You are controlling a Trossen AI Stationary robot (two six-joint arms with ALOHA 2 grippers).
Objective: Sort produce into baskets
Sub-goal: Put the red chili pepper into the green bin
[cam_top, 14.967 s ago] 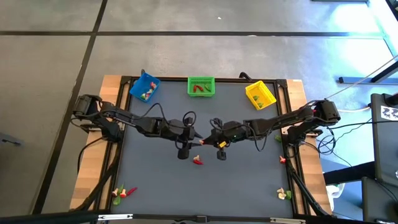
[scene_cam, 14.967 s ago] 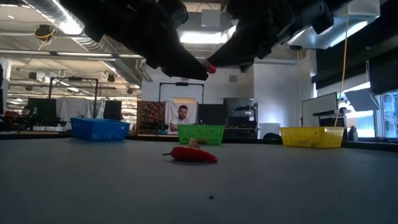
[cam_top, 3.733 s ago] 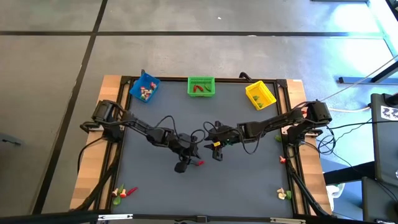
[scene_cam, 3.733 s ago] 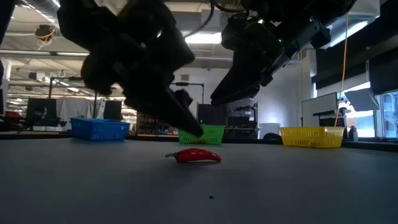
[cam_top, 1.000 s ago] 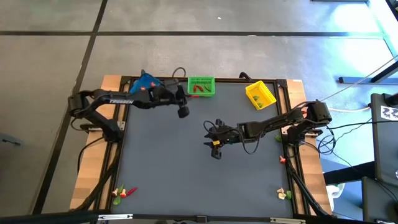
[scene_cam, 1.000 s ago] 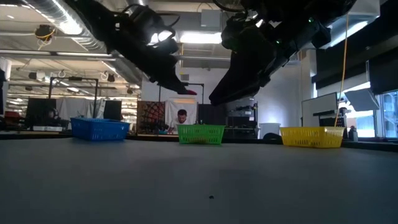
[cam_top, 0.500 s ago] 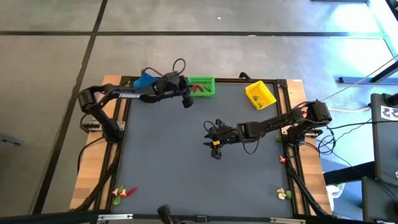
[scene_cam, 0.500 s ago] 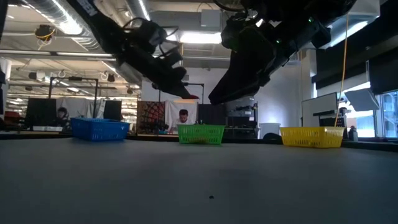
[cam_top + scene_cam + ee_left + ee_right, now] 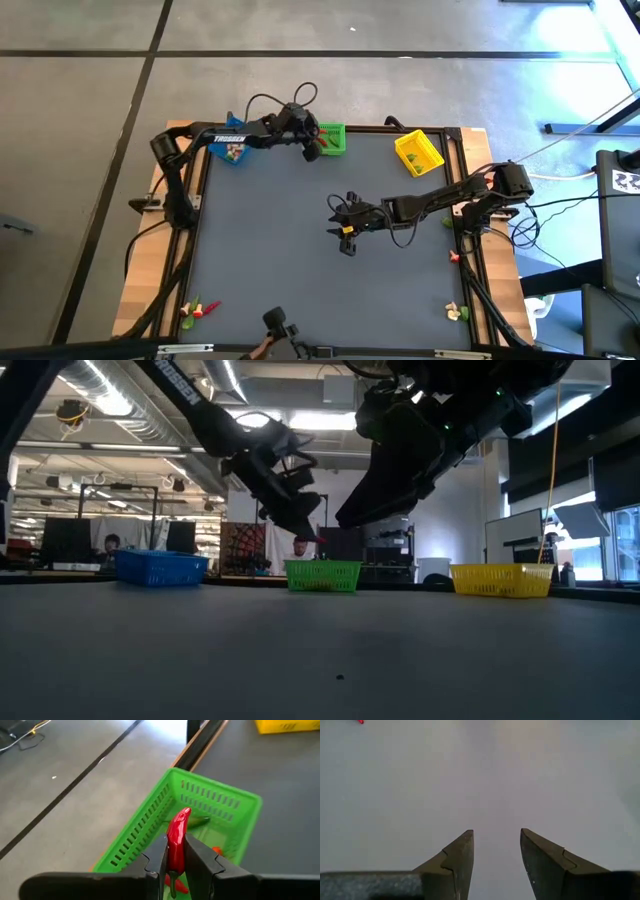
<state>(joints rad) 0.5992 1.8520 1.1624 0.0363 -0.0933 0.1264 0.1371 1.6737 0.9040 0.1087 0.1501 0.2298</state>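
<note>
My left gripper [image 9: 308, 150] is shut on a red chili pepper [image 9: 177, 839] and hangs over the green basket [image 9: 325, 138] at the table's far edge. The green basket [image 9: 210, 815] has red and green pieces inside it. The blue basket [image 9: 230, 150] stands to its left, partly under my left arm, and the yellow basket [image 9: 418, 152] stands to its right. My right gripper [image 9: 346, 238] hovers open above the middle of the mat, with nothing between its fingers [image 9: 457, 855]. My left gripper pinches the chili pepper's middle [image 9: 175, 851] between its two fingers. The pepper lies along the fingers, and its pointed end [image 9: 185, 812] sticks out past the fingertips. The fingers slant down toward the right. The pepper is lifted clear, above the green basket.
Loose produce pieces lie at the near left corner [image 9: 198, 309], the near right corner [image 9: 457, 312] and along the right edge [image 9: 454, 256]. A dark object [image 9: 276, 324] shows at the near edge. The dark mat [image 9: 270, 250] lies bare around my right gripper.
My left gripper has picked the pepper up from the middle of the mat and carried it toward the table's far edge, to over the green basket. The pepper is now clear of the table.
</note>
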